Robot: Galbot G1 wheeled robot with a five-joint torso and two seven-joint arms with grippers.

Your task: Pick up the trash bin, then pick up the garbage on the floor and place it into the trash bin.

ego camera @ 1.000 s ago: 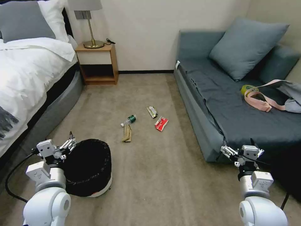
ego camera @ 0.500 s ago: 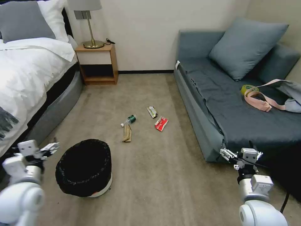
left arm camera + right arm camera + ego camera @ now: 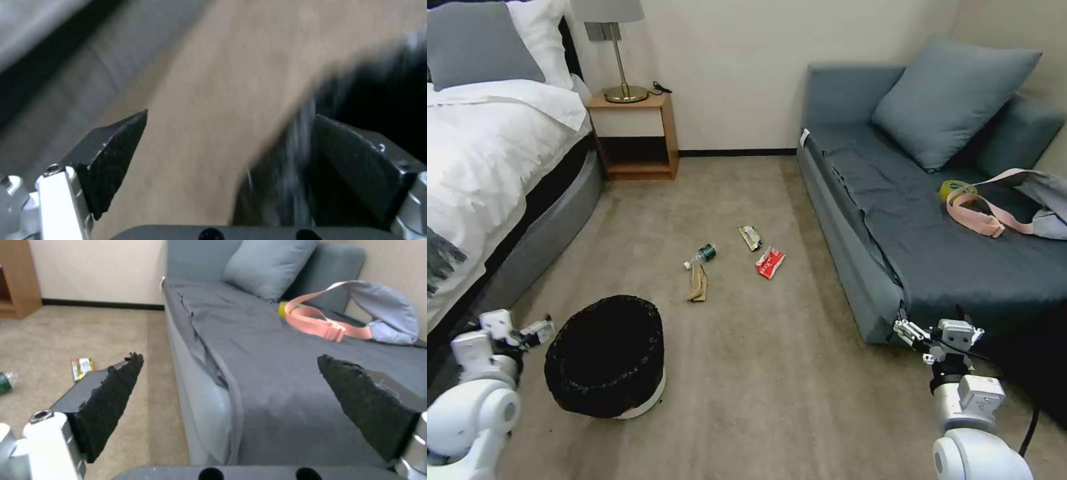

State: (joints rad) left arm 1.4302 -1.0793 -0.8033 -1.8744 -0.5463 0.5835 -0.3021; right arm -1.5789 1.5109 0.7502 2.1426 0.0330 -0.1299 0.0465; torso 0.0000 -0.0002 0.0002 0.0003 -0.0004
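The trash bin [image 3: 606, 357], round and lined with a black bag, stands on the carpet at the lower left. My left gripper [image 3: 527, 330] hovers just beside the bin's left side, open and empty; in the left wrist view the gripper [image 3: 231, 146] has the bin's black bag [image 3: 378, 83] blurred by one finger. The garbage lies mid-floor: a brown paper bag [image 3: 697, 285], a clear bottle [image 3: 702, 255], a yellow-green wrapper [image 3: 750, 237] and a red-white wrapper [image 3: 770, 262]. My right gripper [image 3: 937, 331] hangs open near the sofa's front corner.
A grey sofa [image 3: 934, 240] on the right carries a pink strap [image 3: 977, 213] and a tape roll [image 3: 954, 188]. A bed [image 3: 487, 167] runs along the left, with a wooden nightstand [image 3: 635, 137] by the far wall. Open carpet lies between bin and garbage.
My left arm has drawn back from above the bin's rim to the left and lower, then edged back toward the bin. The right arm has sunk slightly.
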